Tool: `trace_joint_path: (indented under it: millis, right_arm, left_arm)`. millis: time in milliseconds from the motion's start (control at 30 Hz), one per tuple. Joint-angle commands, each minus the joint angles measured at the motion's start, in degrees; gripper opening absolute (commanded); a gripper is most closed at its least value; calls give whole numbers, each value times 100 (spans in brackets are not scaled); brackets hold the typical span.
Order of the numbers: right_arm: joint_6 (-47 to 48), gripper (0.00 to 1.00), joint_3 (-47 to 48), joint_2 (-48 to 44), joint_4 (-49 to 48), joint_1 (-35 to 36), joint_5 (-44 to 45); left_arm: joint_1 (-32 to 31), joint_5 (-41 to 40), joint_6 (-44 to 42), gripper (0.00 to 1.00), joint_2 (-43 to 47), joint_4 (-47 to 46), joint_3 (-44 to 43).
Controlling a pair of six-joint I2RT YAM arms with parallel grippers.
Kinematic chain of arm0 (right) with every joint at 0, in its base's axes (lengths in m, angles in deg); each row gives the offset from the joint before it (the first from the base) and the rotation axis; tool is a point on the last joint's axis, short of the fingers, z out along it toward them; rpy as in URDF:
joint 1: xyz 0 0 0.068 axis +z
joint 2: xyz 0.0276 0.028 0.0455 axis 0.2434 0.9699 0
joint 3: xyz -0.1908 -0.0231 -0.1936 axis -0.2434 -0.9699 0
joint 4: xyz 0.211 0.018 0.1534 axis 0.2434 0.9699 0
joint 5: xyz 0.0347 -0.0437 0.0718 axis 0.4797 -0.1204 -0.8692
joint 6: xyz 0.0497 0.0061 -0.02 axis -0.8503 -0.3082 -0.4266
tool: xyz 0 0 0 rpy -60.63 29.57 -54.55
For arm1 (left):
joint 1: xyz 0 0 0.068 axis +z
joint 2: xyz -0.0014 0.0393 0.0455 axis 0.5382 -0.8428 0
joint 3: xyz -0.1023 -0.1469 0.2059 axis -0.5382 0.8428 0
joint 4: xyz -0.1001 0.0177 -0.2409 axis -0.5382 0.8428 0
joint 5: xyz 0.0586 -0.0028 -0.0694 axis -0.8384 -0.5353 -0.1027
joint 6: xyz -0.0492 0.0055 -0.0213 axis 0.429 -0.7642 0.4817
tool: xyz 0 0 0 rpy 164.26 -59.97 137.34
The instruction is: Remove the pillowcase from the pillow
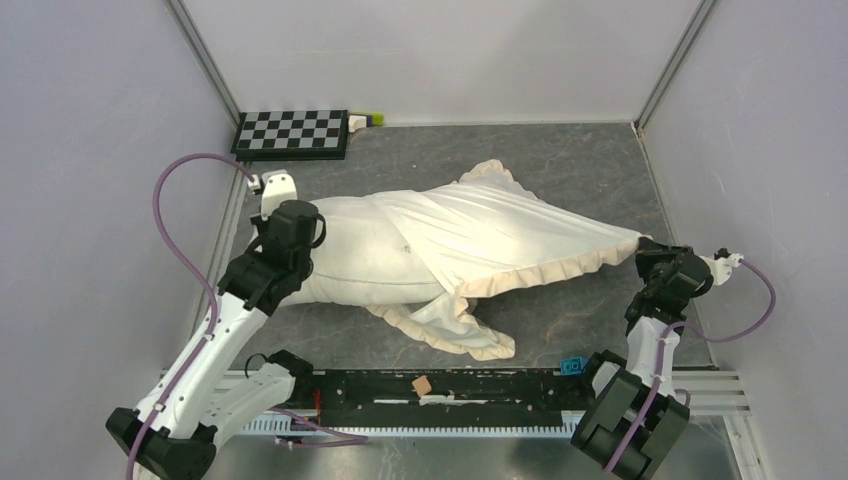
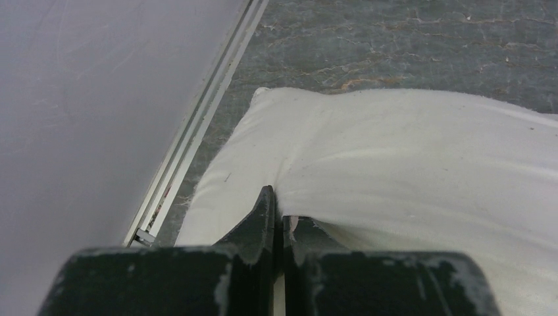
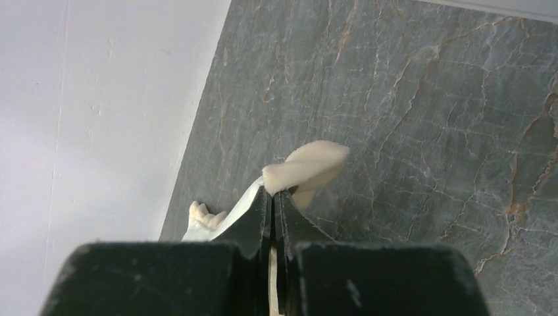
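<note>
Pillowcase (image 1: 500, 225) lies stretched across the middle of the frame, its frilled edge running from lower centre to the right, over the right part of the pillow (image 1: 350, 260) at centre left. My right gripper (image 3: 272, 197) pinches the frill corner tight, near the right wall (image 1: 760, 150). My left gripper (image 2: 279, 210) is clamped on the pillow's plain cloth beside the left rail (image 2: 197, 131). Bare table (image 1: 560, 160) shows above and below.

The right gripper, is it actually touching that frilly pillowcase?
Touching. The right wrist view shows the right gripper closed on the pillowcase, a cream frill tuft pinched between its fingertips and poking out beyond them.
</note>
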State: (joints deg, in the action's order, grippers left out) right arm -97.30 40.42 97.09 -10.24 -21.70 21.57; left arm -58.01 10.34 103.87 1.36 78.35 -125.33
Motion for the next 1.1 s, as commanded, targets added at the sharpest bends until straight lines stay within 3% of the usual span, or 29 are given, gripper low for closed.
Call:
trace_joint_path:
  millis: [0, 167, 333, 467, 867, 933, 1033, 1067]
  right_arm:
    - [100, 0, 230, -233, -361, -351, 1519]
    - [-147, 0, 307, -178, -177, -470, 1573]
    - [-198, 0, 497, -208, 55, -592, 1644]
    - [-224, 0, 663, -224, 191, -670, 1634]
    - [-567, 0, 932, -320, 652, -804, 1625]
    - [-285, 0, 932, -287, 282, -806, 1170]
    - [-96, 1, 721, -160, -710, -794, -255]
    - [-149, 3, 611, -60, -1241, -778, -831]
  left_arm:
    - [454, -1088, 300, 2, -154, 40, -492]
    - [814, -1900, 857, 2, -44, 390, -601]
    - [1113, -1956, 880, 2, 975, -278, -323]
    - [1115, -2244, 962, 2, 1200, -370, -221]
    - [1121, -1868, 972, 5, 1338, -417, -84]
    - [1121, -794, 429, 19, 1378, -746, 53]
    - [1121, 2371, -296, 61, 1230, -858, 100]
    - [1121, 3091, -350, 74, 1084, -764, 15]
